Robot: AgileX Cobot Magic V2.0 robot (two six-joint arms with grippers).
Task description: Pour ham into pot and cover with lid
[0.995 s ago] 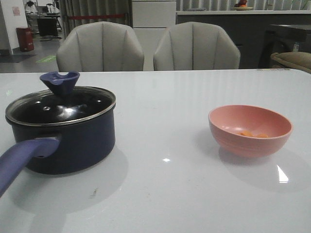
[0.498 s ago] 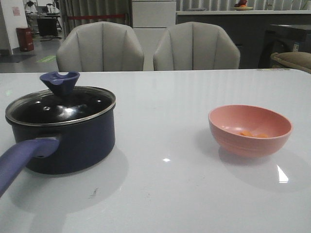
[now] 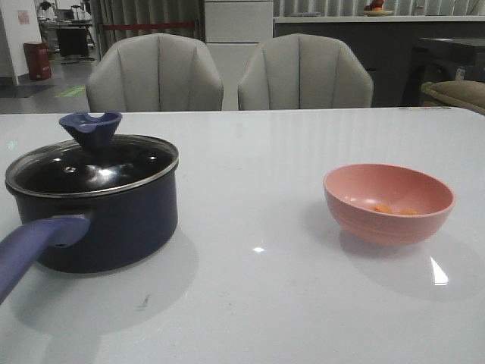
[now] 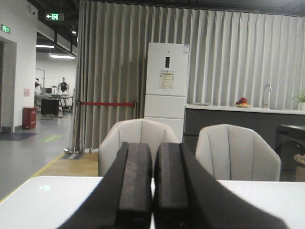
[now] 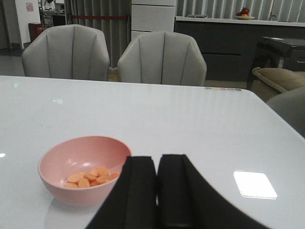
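We are looking forward over the white table (image 3: 258,303), and neither arm is showing in the front view. The pot (image 3: 98,216) is sitting on the left side of the table, its purple-blue handle (image 3: 34,250) pointing toward the near left edge. The lid (image 3: 91,163) is resting on the pot's rim, its dark blue knob (image 3: 91,127) upright on the far side. The pink bowl (image 3: 389,203) is standing well apart from the pot on the right side, and the ham (image 5: 91,176) is lying in a small heap at the bottom of it. We are seeing the left gripper (image 4: 153,191) with its two dark pads pressed together and nothing between them, facing the chairs (image 4: 190,148) beyond the table. The right gripper (image 5: 156,195) is likewise closed on nothing, sitting near the bowl without touching it.
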